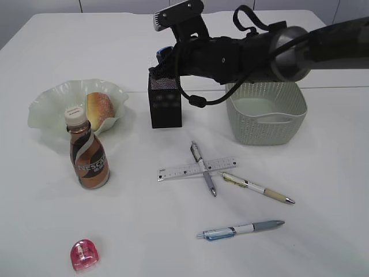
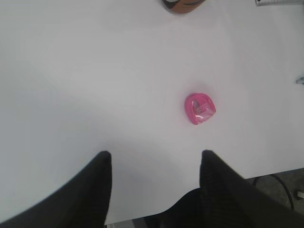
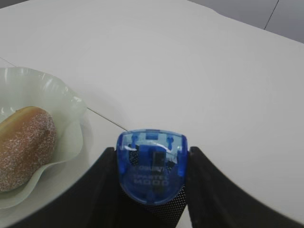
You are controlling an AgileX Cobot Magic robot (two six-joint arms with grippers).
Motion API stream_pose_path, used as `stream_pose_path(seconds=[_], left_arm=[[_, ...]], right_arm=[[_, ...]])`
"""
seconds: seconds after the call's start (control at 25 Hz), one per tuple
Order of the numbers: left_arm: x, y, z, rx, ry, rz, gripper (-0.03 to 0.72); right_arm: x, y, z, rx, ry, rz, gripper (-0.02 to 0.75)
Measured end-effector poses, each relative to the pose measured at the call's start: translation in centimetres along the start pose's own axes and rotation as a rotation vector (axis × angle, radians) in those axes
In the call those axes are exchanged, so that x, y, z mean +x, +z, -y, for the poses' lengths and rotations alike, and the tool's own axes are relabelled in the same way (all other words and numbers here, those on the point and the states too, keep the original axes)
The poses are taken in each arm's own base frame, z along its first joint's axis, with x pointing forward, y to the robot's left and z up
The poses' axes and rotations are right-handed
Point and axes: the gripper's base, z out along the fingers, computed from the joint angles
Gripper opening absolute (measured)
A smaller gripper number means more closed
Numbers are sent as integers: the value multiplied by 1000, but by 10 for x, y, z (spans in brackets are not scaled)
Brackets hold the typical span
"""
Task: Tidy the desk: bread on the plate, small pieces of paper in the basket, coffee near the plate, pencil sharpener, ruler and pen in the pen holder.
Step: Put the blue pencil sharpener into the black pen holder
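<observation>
Right gripper [image 3: 151,190] clamps blue sharpener [image 3: 151,164] over the holder [image 1: 165,104] mouth, presumably for dropping in; left gripper [image 2: 154,164] hangs open, empty, above pink sharpener [image 2: 199,108].

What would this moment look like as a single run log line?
right gripper: shut on blue sharpener, above pen holder | left gripper: open, empty, over pink sharpener | bread: on plate
</observation>
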Motion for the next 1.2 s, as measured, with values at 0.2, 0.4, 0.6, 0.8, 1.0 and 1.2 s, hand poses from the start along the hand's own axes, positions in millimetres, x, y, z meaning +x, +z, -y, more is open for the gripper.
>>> stream_pose_path(seconds=[0.2,0.4,0.6,0.8,1.0,1.2], left_arm=[[0,0,0,0,0,-1,433],[0,0,0,0,0,-1,433],[1,0,0,1,0,-7,433],[2,0,0,3,0,-21,433],[2,0,0,2,1,-27,433],[3,0,0,2,1,-29,433]], right_arm=[[2,1,0,-1,12,-4,330],[2,1,0,-1,26,-4,333],[2,1,0,-1,31,-4,365],[2,1,0,-1,31,-4,412],[3,1,-1,-8,37,-19,417],[-2,-13,-5,-85,54,-153,417]])
